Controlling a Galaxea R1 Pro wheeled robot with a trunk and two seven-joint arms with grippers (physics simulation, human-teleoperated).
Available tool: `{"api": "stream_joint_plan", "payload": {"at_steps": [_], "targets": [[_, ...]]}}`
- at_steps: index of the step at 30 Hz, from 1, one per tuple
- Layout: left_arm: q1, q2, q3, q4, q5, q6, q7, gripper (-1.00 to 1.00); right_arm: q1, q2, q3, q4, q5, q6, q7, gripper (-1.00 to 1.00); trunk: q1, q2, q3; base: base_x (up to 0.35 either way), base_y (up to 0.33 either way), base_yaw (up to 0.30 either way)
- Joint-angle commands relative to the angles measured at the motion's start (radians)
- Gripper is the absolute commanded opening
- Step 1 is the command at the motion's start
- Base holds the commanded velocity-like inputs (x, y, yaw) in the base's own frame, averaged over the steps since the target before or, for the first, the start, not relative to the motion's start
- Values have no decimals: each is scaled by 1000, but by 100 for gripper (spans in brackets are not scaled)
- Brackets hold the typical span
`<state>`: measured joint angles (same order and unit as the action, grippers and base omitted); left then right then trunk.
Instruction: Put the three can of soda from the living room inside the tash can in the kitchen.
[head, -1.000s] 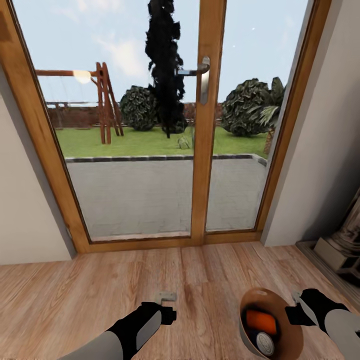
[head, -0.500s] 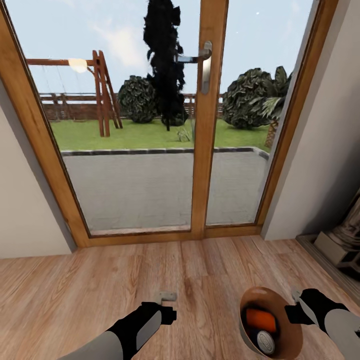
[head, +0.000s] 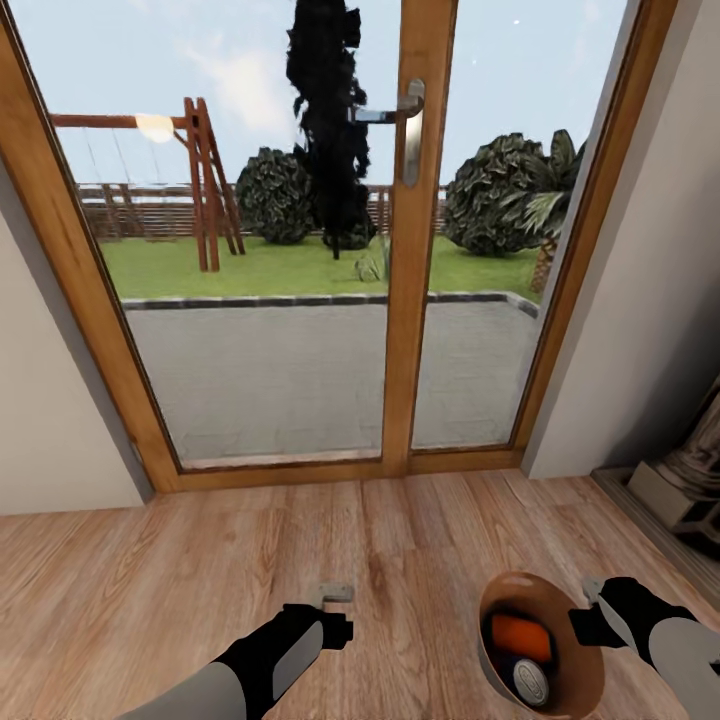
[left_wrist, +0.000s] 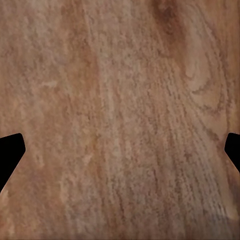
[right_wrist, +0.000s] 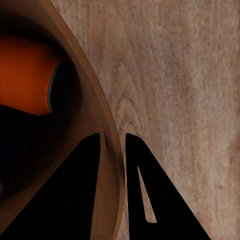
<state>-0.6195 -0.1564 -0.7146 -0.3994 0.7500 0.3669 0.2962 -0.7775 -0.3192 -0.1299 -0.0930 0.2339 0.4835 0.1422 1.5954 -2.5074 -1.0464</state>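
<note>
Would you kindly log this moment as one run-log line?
right gripper: shut on bin rim | cans inside bin | left gripper: open, empty | facing glass door

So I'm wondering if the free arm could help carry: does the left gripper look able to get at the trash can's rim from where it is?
Probably yes. The left gripper hangs open and empty over bare floor, with nothing between it and the trash can, which the right gripper holds by the rim.
</note>
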Motion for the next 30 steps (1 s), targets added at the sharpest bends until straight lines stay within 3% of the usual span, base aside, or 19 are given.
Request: {"api": "stream_joint_plan", "payload": {"at_steps": [1, 10, 14, 30], "targets": [[0, 0, -1, 0, 0, 0, 0, 100, 1, 0, -24, -4, 2, -14, 0, -100, 19, 0, 0, 0, 0, 0], [0, 0, -2, 0, 0, 1, -2, 100, 1, 0, -24, -4, 2, -14, 1, -100, 19, 0, 0, 0, 0, 0], [0, 0, -2, 0, 0, 0, -4, 100, 1, 0, -24, -4, 3, -14, 1, -100, 20, -1, -16, 0, 0, 0], [0, 0, -2, -1, 0, 0, -8, 100, 1, -1, -24, -4, 3, -15, 1, -100, 20, -1, -16, 0, 0, 0]]}}
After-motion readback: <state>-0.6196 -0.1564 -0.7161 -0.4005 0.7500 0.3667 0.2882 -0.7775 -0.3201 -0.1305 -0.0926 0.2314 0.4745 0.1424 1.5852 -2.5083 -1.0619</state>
